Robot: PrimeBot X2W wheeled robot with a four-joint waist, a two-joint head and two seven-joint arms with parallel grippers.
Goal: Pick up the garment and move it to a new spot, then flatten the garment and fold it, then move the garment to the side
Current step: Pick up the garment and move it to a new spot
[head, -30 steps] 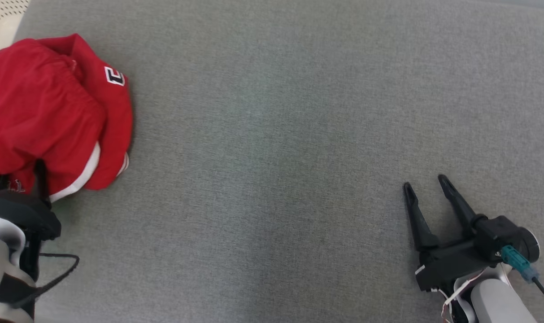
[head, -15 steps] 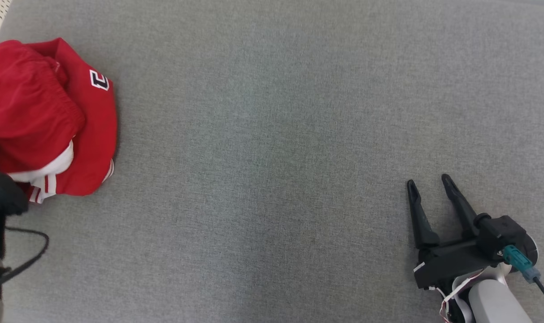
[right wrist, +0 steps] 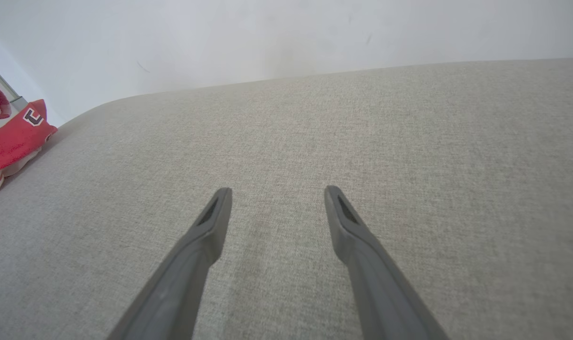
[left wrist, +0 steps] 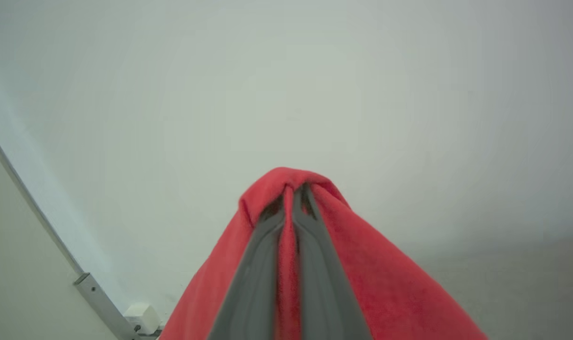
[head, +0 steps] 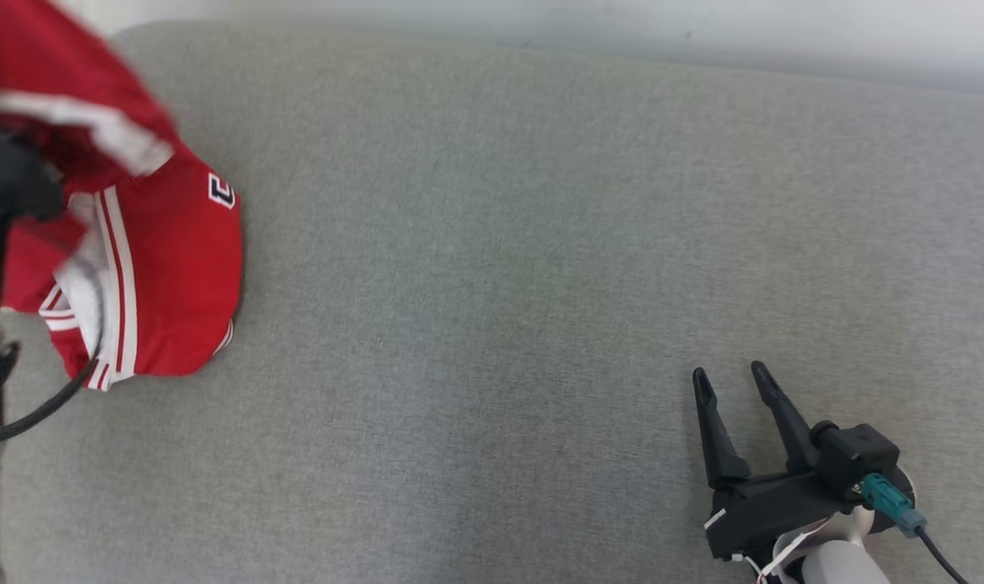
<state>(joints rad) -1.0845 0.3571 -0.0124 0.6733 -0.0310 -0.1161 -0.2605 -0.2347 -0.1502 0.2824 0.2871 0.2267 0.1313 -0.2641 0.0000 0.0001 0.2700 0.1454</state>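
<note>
Left gripper [left wrist: 296, 191] pinched shut on a fold of the red white-striped garment [head: 167, 276], upper left, lower part apparently resting on the grey fabric surface [head: 492, 243], presumably for relocation; right gripper [head: 727, 381] wide, empty, lower right.

In the left wrist view, red garment [left wrist: 385, 283] cloth draped over the tips of the left tool [left wrist: 294, 198], covered their outer sides, and ran off the bottom edge. At the upper left of the head view the garment left the frame at the top and left edges, its upper folds smeared. The dark tool body there was blurred as well. The garment's badge [head: 221, 192] was too small to read. The right tool [head: 731, 380] was cut at the wrist by the bottom edge.
</note>
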